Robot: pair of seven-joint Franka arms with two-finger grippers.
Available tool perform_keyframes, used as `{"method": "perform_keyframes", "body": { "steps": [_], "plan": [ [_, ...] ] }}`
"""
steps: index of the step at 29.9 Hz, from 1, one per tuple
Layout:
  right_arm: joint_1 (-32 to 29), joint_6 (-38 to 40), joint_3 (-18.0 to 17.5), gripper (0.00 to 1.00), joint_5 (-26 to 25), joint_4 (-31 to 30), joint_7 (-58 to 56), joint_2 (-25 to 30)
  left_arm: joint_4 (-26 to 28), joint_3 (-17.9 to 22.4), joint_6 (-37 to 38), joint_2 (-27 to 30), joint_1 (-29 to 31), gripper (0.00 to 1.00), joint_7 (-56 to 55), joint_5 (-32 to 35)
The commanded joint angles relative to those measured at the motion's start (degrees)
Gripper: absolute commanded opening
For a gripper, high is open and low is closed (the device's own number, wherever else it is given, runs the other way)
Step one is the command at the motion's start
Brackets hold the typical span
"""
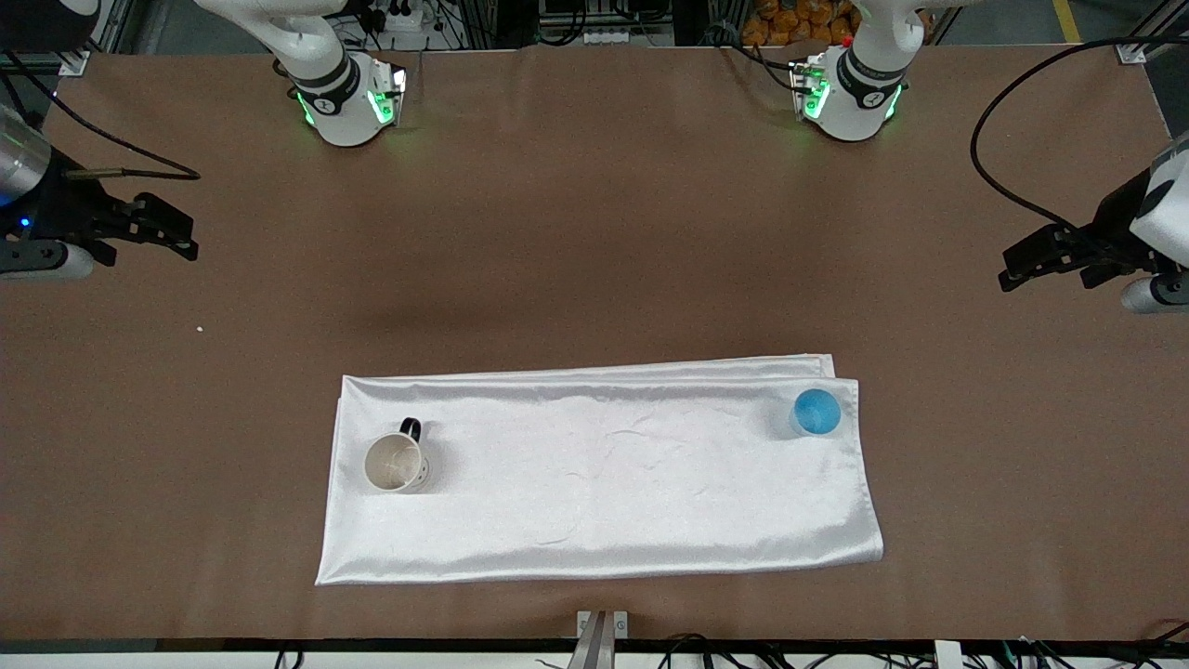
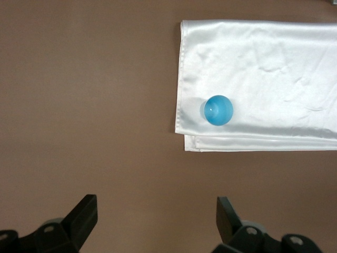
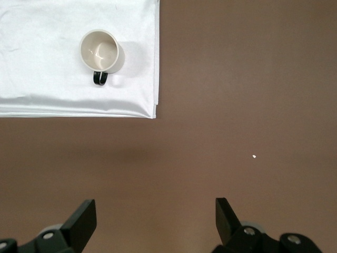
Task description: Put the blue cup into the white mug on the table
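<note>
From the front view, a white cloth (image 1: 599, 469) lies flat on the brown table (image 1: 594, 232), toward the edge nearest the camera. The white mug (image 1: 397, 462) stands upright on the cloth at the right arm's end, its black handle turned toward the robot bases. The blue cup (image 1: 816, 412) stands on the cloth at the left arm's end, close to the cloth's corner. The two are well apart, with only bare cloth between them. A tiny white speck (image 1: 200, 328) lies on the table toward the right arm's end. The left gripper (image 1: 1012, 269) hangs over bare table at its own end, jaws spread wide and empty, well apart from the cup. The right gripper (image 1: 181, 237) hangs over bare table at its end, also wide and empty, well apart from the mug. Both arms are moving. Open table surrounds the cloth on every side.

In the left wrist view, the left gripper's two fingers (image 2: 84, 219) stand far apart over brown table. The cup (image 2: 217, 110) sits just inside the cloth's (image 2: 274, 68) folded edge, nothing near it.

In the right wrist view, the right gripper's fingers (image 3: 81, 221) are likewise spread. The mug (image 3: 101, 51) shows its pale, empty inside, near the cloth's (image 3: 52, 79) edge. The speck (image 3: 255, 156) lies alone on the table (image 3: 237, 79).
</note>
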State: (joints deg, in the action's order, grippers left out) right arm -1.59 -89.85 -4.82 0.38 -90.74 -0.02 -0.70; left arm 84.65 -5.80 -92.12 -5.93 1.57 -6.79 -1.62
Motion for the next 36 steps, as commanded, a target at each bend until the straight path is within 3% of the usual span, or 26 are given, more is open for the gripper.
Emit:
{"method": "perform_keyframes", "body": {
  "steps": [1, 13, 36],
  "plan": [
    [0.6, -0.4, 0.0, 1.00, 1.7, 0.5, 1.2, -3.2, -0.2, -0.1, 0.1, -1.7, -0.1, 1.00, 1.4, -1.2],
    [5.9, -9.4, 0.0, 1.00, 2.5, 0.5, 0.9, -11.5, 0.5, -0.2, -3.7, -7.1, -1.4, 1.00, 1.3, -1.0],
    [10.4, -30.2, 0.0, 1.00, 2.0, 0.5, 1.0, -30.7, 12.0, -0.3, -25.7, -13.4, -5.7, 1.00, -1.2, -0.8]
  ]
}}
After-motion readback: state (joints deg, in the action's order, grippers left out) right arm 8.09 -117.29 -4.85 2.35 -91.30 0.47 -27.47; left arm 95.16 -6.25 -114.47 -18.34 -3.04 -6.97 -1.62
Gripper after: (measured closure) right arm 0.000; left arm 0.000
